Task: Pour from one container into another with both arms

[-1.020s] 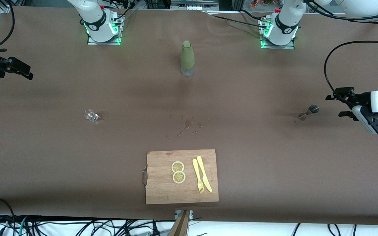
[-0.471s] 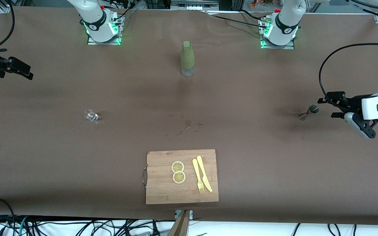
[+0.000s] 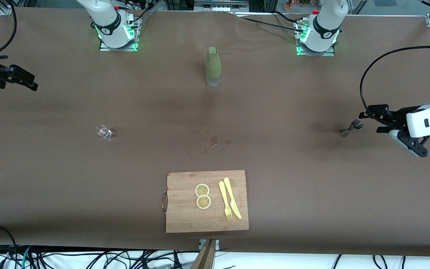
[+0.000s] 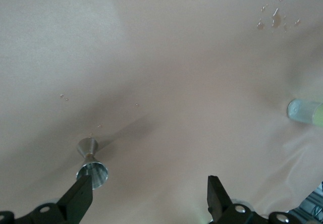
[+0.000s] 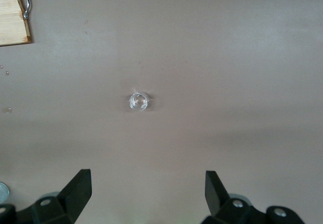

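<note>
Two end effectors are in view, both with fingers spread wide and nothing between them. The left end effector (image 3: 372, 118) hangs low at the left arm's end of the worktop (image 3: 312, 93), its fingers pointing at the small metal jigger (image 3: 351, 127), which stands upright just beside them; in the left wrist view the jigger (image 4: 92, 164) sits close against one finger (image 4: 76, 202) rather than centred in the gap. The right end effector (image 3: 22, 80) hovers at the right arm's end of the worktop, well apart from the small clear glass (image 3: 103, 131) that its wrist camera sees standing alone between its fingers' line of sight. Farther from the front camera, midway between the two bases, stands a green-sleeved bottle (image 3: 213, 67). Drops of liquid (image 3: 211, 144) lie on the worktop between the bottle and a cutting board (image 3: 185, 220) carrying lemon slices (image 3: 202, 196) and yellow cutlery (image 3: 230, 202), so the scene fits either a pour about to be set up or one already made and the vessels put back. My worry is the jigger: narrow-waisted and light, it could topple if a finger brushes it off-centre. The glass is similarly small and could slide or tip under a misaligned closure.
</note>
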{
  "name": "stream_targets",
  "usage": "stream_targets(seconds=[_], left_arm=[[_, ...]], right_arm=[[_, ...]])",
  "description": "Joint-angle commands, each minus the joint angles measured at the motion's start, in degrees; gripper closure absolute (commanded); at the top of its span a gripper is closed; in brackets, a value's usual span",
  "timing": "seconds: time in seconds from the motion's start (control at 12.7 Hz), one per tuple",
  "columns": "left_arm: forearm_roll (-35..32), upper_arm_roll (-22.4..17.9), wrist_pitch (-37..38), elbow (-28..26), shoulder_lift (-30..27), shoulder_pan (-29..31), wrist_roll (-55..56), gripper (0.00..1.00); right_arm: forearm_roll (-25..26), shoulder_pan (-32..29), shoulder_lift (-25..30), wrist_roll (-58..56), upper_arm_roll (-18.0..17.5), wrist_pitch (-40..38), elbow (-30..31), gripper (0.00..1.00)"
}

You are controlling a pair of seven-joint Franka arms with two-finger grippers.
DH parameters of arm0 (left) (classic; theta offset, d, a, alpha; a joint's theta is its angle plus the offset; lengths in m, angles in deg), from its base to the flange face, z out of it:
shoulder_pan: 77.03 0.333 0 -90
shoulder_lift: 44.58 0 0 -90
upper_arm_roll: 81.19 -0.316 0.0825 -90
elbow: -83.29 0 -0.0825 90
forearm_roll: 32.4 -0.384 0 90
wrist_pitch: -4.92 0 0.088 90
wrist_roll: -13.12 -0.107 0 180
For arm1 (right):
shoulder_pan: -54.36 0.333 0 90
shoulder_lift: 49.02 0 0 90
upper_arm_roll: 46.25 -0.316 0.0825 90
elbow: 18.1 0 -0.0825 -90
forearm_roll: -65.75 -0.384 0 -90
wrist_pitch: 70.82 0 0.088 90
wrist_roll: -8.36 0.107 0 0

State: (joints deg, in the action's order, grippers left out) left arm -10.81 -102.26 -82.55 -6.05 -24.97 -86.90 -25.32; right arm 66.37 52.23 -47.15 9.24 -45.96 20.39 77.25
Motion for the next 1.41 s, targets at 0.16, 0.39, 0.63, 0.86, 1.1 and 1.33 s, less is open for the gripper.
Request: stream_targets(seconds=[0.16, 0.39, 0.63, 0.86, 1.1, 1.33], left_arm=[[-9.1, 13.3, -0.4, -0.5, -4.8, 8.3, 13.6, 0.0], [-17.0, 19.0, 1.5, 0.0, -5.6, 9.3, 25.0, 0.0], [-17.2, 18.7, 3.3, -0.1, -7.8, 9.1, 28.3, 0.0], [-17.5, 18.8, 5.8, -0.3, -10.4, 9.2, 33.2, 0.0], [-19.9, 19.3, 7.7, -1.6, -16.0, 9.4, 33.6, 0.0], [-20.1, 19.0, 7.8, -1.0, -17.3, 9.1, 33.3, 0.0]], right_arm=[[-0.8, -0.2, 0.3, -0.4, 0.0, -0.3, -0.6, 0.0], [-0.9, -0.2, 0.3, -0.4, 0.1, -0.2, -0.6, 0.0], [-0.9, -0.2, 0.3, -0.4, 0.1, -0.2, -0.6, 0.0], [-0.9, -0.2, 0.3, -0.4, 0.1, -0.2, -0.6, 0.0], [-0.9, -0.2, 0.3, -0.4, 0.1, -0.2, -0.6, 0.0], [-0.9, -0.2, 0.3, -0.4, 0.1, -0.2, -0.6, 0.0]])
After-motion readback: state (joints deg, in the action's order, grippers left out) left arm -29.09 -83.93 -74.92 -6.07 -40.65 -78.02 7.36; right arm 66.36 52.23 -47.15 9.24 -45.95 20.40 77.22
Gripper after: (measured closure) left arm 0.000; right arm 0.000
